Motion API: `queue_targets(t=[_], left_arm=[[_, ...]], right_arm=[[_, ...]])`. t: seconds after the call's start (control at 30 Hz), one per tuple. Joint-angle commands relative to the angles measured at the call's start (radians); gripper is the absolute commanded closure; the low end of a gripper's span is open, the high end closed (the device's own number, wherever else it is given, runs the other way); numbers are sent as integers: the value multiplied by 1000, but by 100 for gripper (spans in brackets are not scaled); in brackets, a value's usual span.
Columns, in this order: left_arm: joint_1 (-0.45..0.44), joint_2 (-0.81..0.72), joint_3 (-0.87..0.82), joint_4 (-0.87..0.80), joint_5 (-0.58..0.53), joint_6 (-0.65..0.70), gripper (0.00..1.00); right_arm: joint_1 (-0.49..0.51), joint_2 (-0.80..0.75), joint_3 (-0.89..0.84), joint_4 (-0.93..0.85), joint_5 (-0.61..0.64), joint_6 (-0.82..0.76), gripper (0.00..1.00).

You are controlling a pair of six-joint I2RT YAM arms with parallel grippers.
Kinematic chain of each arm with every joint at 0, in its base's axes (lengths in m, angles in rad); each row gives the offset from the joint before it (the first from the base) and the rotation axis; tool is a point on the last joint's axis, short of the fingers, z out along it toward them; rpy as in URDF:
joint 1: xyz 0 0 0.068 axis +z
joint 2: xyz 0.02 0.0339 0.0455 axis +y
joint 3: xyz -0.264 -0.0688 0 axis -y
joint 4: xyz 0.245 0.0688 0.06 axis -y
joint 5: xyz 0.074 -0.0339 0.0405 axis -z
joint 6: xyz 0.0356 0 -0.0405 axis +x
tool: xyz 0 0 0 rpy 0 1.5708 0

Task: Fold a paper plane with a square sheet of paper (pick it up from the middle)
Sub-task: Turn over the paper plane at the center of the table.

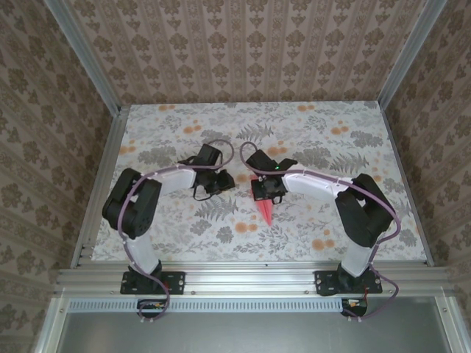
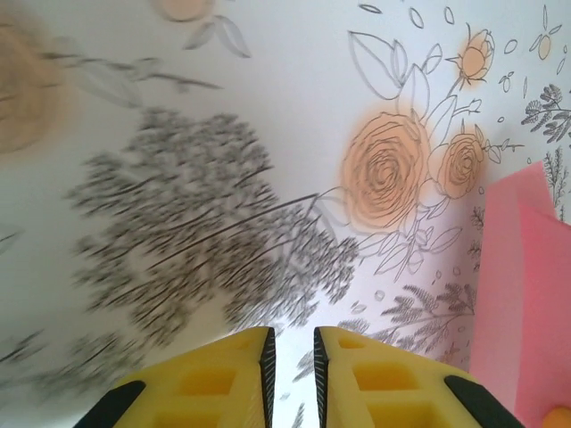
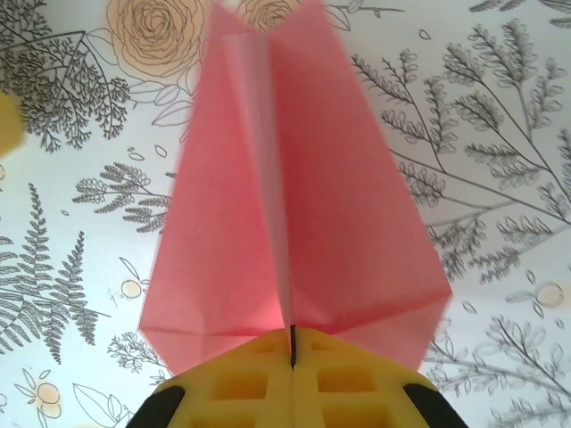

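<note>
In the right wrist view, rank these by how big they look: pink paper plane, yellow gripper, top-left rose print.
Largest: paper plane.
Then right gripper, though cropped and nearest the camera.
Smallest: top-left rose print.

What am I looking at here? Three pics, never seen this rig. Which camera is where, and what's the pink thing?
Two robot arms are bolted at the near edge of a table with a flower print. The wide picture comes from a fixed camera above and behind them: left arm on the left, right arm on the right. The other two pictures come from a small camera on each wrist, looking past that arm's yellow two-finger tool. The pink thing is a paper plane, a folded sheet with a centre crease. The right tool is shut on it at the crease. The left tool holds nothing; its fingers stand a narrow gap apart, with the plane's edge at the right of its view.
</note>
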Motion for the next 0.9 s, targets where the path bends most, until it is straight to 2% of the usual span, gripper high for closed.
queue_targets(t=[0.0,0.1,0.47,0.7,0.87], left_arm=[[24,-81,-61,-17,-20,-18,78],[31,-126,-112,-8,-18,-23,76],[29,-209,-234,52,42,-60,73],[-61,-244,-261,90,67,-74,67],[-82,-234,-313,171,90,-139,66]], right_arm=[[39,41,55,-144,168,76,94],[61,72,86,-177,196,103,93],[66,116,109,-168,137,128,82],[66,130,109,-156,116,127,75],[67,144,101,-135,83,120,69]])
